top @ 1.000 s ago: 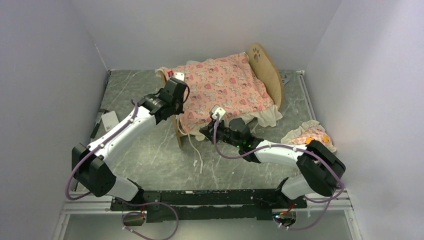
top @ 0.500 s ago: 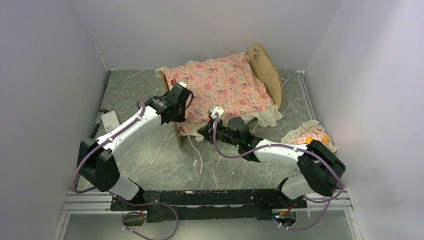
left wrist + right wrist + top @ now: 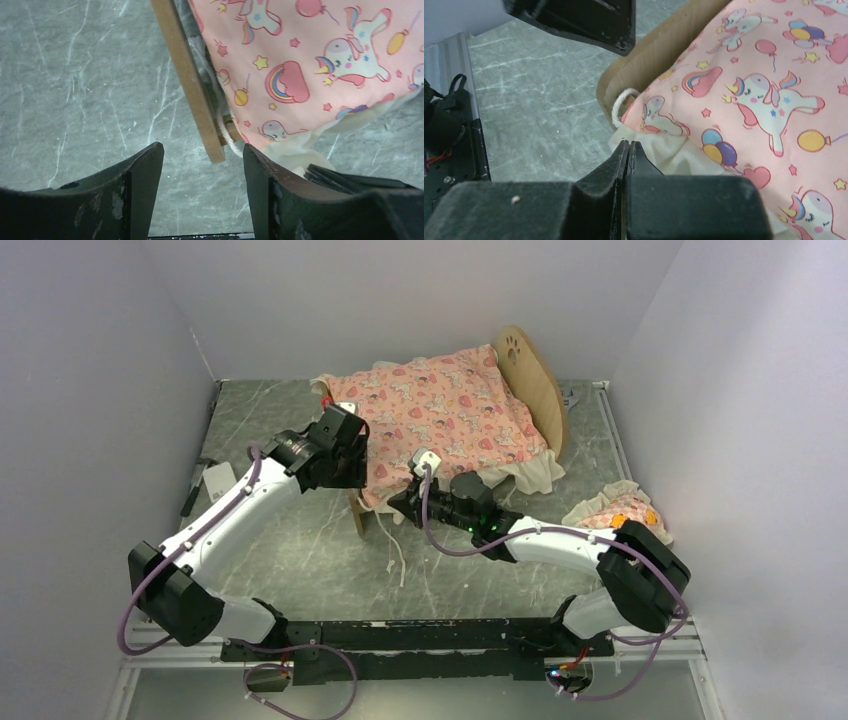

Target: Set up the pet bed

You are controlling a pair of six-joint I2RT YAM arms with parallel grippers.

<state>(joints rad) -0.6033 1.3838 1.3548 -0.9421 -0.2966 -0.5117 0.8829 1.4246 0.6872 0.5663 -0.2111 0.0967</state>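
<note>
- Desk [image 3: 300, 540]: grey marbled surface, walled in by pale panels on three sides.
- Pet bed [image 3: 530, 375]: light-wood frame standing at the far middle of the desk. The rounded headboard with its paw-print cutout is at the right end and the low footboard [image 3: 187, 80] at the left end, nearest the left arm.
- Mattress [image 3: 440, 415]: pink unicorn-and-balloon print with a cream ruffle. It lies on the frame and covers it from footboard to headboard. The ruffle hangs over the near side, down to the desk.
- Left end effector [image 3: 200, 165]: released, fingers spread wide with nothing held. It hangs over the near corner of the footboard; in the wrist view, the board's end shows in the gap between the fingers.
- Right end effector [image 3: 628, 147]: clenched, fingers pressed together. The tips are at the cream ruffle by the footboard's near corner. Cannot tell whether any fabric is pinched.
- Pillow [image 3: 612, 512]: small, frilled, same print. It lies on the desk at the right, well apart from the bed and beside the right arm's elbow.
- White cord [image 3: 620, 105]: looped at the footboard corner, tucked between wood and mattress.
</note>
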